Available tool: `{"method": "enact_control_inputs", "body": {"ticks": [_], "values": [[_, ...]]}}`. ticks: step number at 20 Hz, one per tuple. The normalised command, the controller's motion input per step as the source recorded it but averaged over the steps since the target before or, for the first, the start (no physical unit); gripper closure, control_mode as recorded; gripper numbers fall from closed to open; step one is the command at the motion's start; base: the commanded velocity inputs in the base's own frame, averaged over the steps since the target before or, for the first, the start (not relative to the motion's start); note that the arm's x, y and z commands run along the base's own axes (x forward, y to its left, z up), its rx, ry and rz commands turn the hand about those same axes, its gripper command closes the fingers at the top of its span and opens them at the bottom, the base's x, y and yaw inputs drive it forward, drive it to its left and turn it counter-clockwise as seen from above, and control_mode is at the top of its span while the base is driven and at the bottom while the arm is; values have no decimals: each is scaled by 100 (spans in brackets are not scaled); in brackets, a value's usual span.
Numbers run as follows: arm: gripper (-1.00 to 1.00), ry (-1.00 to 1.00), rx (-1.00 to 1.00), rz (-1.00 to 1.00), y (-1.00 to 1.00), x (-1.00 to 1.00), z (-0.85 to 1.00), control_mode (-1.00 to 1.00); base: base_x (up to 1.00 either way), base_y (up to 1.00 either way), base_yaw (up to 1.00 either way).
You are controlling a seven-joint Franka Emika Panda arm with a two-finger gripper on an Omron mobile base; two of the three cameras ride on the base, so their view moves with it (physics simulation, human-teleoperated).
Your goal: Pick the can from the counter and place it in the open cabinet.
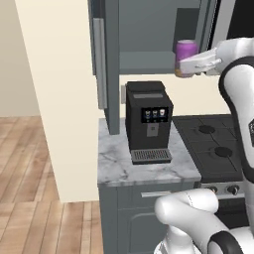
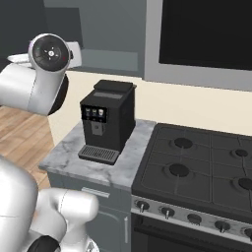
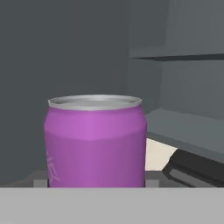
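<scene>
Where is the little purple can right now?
The small purple can is held in the robot's gripper at the open dark grey wall cabinet, level with its shelf, above and right of the black coffee machine.

A home kitchen is shown: a black coffee machine (image 1: 148, 121) is set on a marble worktop (image 1: 119, 166) beside a gas stove (image 2: 206, 174), wall cabinets (image 1: 149, 34) are mounted above, and wooden flooring (image 1: 25, 168) is laid.

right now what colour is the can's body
Purple-magenta, with a pale silver top rim; the small cylindrical can shows best in the hand view.
</scene>
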Motion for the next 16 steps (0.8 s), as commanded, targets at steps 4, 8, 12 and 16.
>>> {"method": "enact_control_inputs", "body": {"ticks": [4,8,12,16], "values": [[100,-1,0,-7,-10,61,0,-100,0,0,0],[100,0,0,-5,-9,59,0,-100,0,0,0],[100,0,0,-4,-10,61,0,-100,0,0,0],[100,0,-1,-2,1,63,0,-100,0,0,0]]}}
